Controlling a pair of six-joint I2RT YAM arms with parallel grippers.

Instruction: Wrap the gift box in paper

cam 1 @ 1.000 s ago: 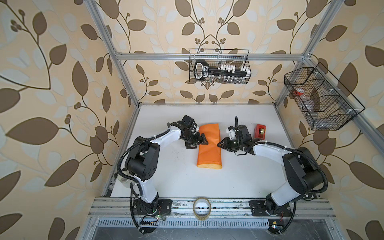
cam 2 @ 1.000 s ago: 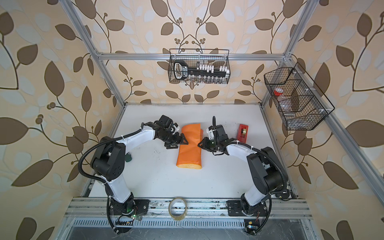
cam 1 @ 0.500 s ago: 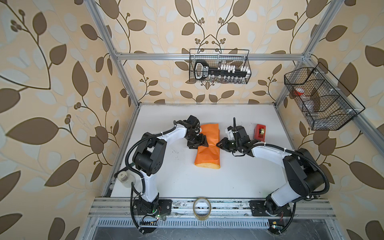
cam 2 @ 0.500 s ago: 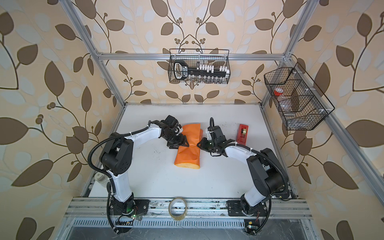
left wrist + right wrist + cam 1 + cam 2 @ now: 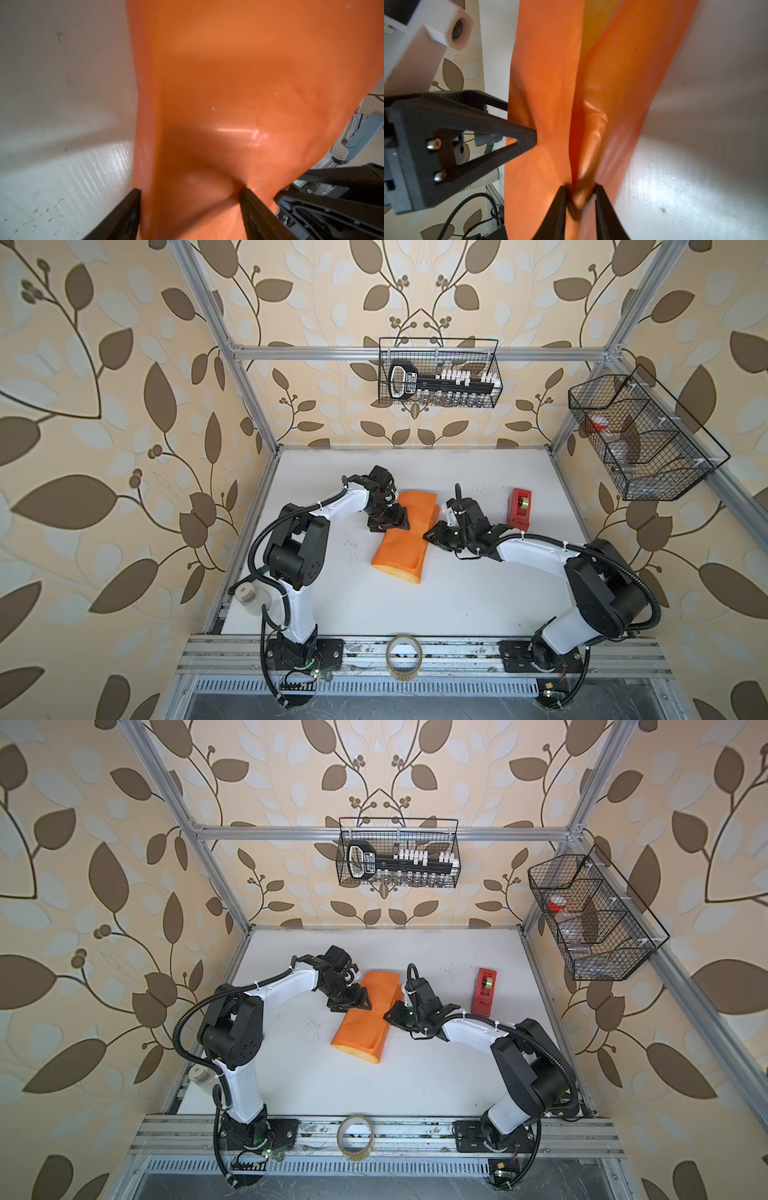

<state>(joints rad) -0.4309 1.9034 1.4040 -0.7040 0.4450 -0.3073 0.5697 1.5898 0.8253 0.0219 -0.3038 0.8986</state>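
The orange paper (image 5: pixel 401 547) (image 5: pixel 365 1019) lies mid-table as a long folded bundle, its yellow-tan inner face showing at the near end. The gift box is hidden. My left gripper (image 5: pixel 395 519) (image 5: pixel 357 999) sits at the bundle's far left side. In the left wrist view its jaws (image 5: pixel 190 190) stand wide and press the paper (image 5: pixel 228 83) from both sides, denting it. My right gripper (image 5: pixel 432 536) (image 5: pixel 390 1016) meets the bundle's right edge. In the right wrist view it (image 5: pixel 580 189) is shut on a raised fold of the paper (image 5: pixel 550 62).
A red tape dispenser (image 5: pixel 520 508) (image 5: pixel 484 990) stands right of the right gripper. A clear tape roll (image 5: pixel 404 657) rests on the front rail. Wire baskets hang on the back wall (image 5: pixel 438 379) and right wall (image 5: pixel 640 439). A small bottle (image 5: pixel 249 597) sits at the left edge.
The left gripper stayed at the paper's left side. The bundle's near end swung a little left. The right gripper kept its pinch and edged left.
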